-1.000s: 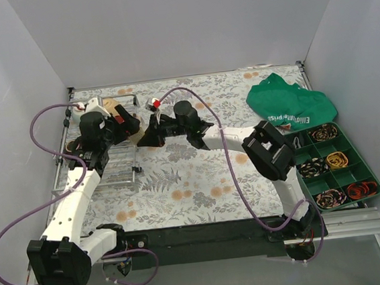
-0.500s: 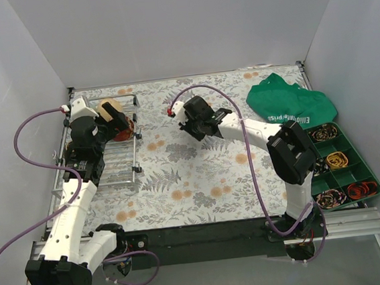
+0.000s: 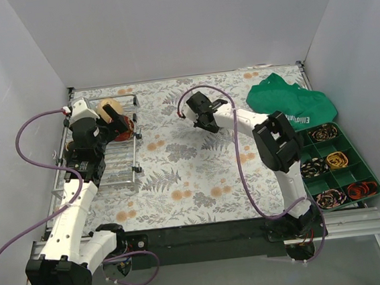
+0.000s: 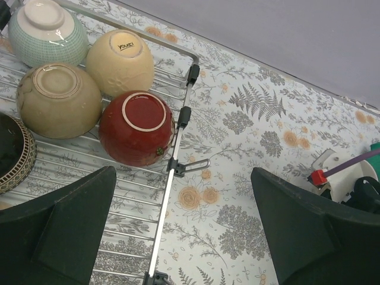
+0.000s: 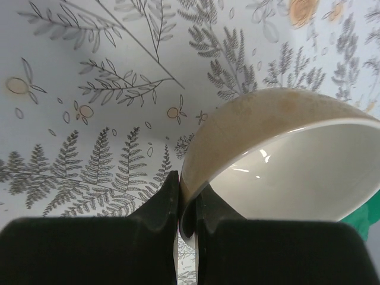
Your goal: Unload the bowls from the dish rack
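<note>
— What can't you make out from here?
— From above, the left arm covers most of the dish rack [image 4: 163, 219]; only its wrist view lays it open. A dark bowl [image 4: 10, 155] with a patterned band is cut off at that picture's edge, so I can't tell which way up it sits. And the right pincer [image 5: 185, 199] hides its own bowl in the overhead view.
— But it has one?
— Yes. Up close, its fingers [image 5: 157, 208] are pinching the rim of a beige bowl [image 5: 267, 119], one inside the white glazed hollow and one outside. The bowl hangs tilted over the floral bench [image 3: 193, 176], well apart from the rack. Whether it touches the bench I can't tell.
— And the left pincer [image 4: 184, 173]?
— Spread wide, holding nothing, hovering over the rack's right rim.
— What's in the rack?
— Four bowls bottom up, packed close. A mint bowl [image 4: 44, 29] and a cream bowl [image 4: 119, 59] sit at the far side. A tan bowl [image 4: 56, 101] and a red bowl [image 4: 136, 127] are nearer, the red one against the rim.
— Anything else?
— A green compartment tray [image 3: 363, 163] on the right, with coiled rolls in its cells, too small to name. A green cloth [image 3: 291, 106] lies just beyond it.
</note>
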Available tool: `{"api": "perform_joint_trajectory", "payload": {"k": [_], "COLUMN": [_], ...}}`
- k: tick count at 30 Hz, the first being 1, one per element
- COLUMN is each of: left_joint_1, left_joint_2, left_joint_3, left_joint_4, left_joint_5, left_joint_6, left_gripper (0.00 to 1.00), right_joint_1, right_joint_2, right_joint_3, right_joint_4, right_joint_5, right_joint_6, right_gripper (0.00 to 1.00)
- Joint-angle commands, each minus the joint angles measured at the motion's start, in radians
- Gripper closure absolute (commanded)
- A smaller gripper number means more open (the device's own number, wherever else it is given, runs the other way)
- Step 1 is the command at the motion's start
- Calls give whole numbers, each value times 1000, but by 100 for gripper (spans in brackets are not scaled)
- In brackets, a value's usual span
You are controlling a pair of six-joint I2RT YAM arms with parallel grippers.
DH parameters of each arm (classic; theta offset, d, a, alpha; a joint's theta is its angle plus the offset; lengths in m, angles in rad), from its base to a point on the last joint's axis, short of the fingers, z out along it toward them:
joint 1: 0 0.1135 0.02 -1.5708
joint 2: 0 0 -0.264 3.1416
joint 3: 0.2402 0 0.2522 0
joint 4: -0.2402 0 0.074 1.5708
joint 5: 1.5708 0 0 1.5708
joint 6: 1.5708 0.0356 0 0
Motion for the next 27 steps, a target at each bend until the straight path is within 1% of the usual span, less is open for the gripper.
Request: {"api": "perform_joint_trajectory", "payload": {"k": [1, 2, 3, 4, 5, 7, 8, 10, 11, 14, 18, 19, 21, 23, 24, 25, 26, 27], "left_joint_1": [4, 4, 4, 4, 4, 4, 4, 4, 4, 4, 4, 4, 4, 4, 4, 4, 4, 4], "left_joint_2": [-26, -26, -24, -26, -26, -24, -23, -18, -15, -9, 2, 3, 8, 19, 22, 28, 32, 42], "left_joint_3": [-10, -10, -10, -10, -10, -12, -10, -10, -10, -12, -9, -9, -9, -10, -10, -9, -9, -10], "left_joint_4": [7, 9, 10, 9, 10, 10, 10, 10, 9, 9, 6, 4, 3, 0, 0, 0, -6, -8], "left_joint_5": [1, 3, 12, 18, 21, 21, 21, 19, 19, 13, 12, 9, -5, -20, -25, -33, -42, -62], "left_joint_6": [18, 18, 16, 16, 18, 18, 19, 21, 24, 25, 28, 30, 34, 34, 34, 34, 34, 36], "left_gripper": [2, 2, 2, 2, 2, 2, 2, 2, 2, 2, 2, 2, 2, 2, 2, 2, 2, 2], "right_joint_1": [-34, -37, -40, -40, -40, -42, -40, -40, -40, -40, -39, -39, -39, -39, -39, -39, -39, -39], "right_joint_2": [16, 23, 27, 28, 27, 21, 21, 7, 1, -41, -122, -163, -212, -294, -323, -385, -418, -453], "right_joint_3": [50, 48, 45, 47, 47, 48, 51, 56, 55, 48, 36, 30, -1, -34, -80, -106, -141, -210], "right_joint_4": [-30, -28, -30, -33, -31, -31, -34, -34, -33, -33, -31, -31, -28, -8, 2, 33, 50, 73], "right_joint_5": [36, 36, 36, 34, 27, 11, -9, -23, -38, -67, -96, -101, -110, -115, -122, -133, -157, -170], "right_joint_6": [-62, -65, -70, -73, -73, -64, -56, -38, -19, 25, 88, 103, 152, 191, 215, 257, 283, 303], "right_gripper": [98, 96, 90, 87, 77, 67, 59, 52, 45, 38, 32, 32, 28, 27, 27, 26, 24, 20]}}
